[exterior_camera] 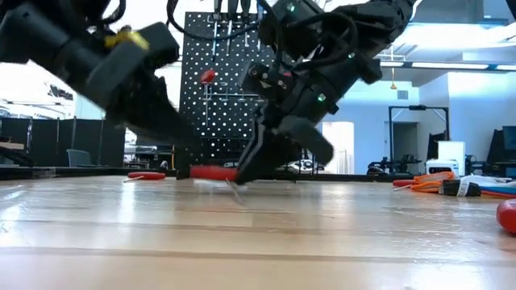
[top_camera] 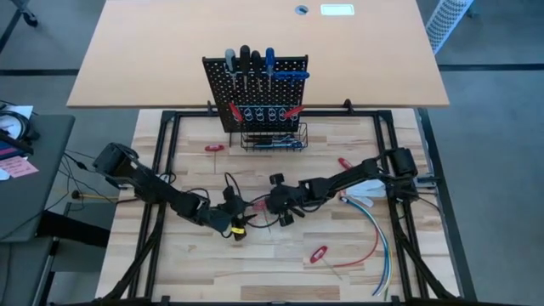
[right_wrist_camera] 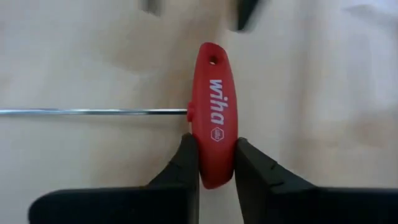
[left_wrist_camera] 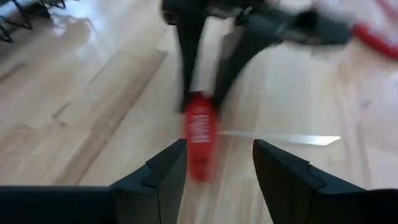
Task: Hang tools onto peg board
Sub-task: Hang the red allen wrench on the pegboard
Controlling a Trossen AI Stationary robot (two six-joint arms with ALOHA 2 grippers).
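Right gripper (right_wrist_camera: 214,158) low over tabletop (right_wrist_camera: 323,93), jaws clamped on red T-handle hex key (right_wrist_camera: 212,112); handle about level between jaws, steel shaft sticks out sideways, level with tabletop. Left gripper (left_wrist_camera: 217,165) just beside handle's other end, jaws apart, nothing held. Peg board (top_camera: 255,89) well beyond both.

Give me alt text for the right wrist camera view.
The right pincer closes on the red T-handle of a hex key held above the wooden table. Its thin silver shaft sticks out sideways from the handle's middle.
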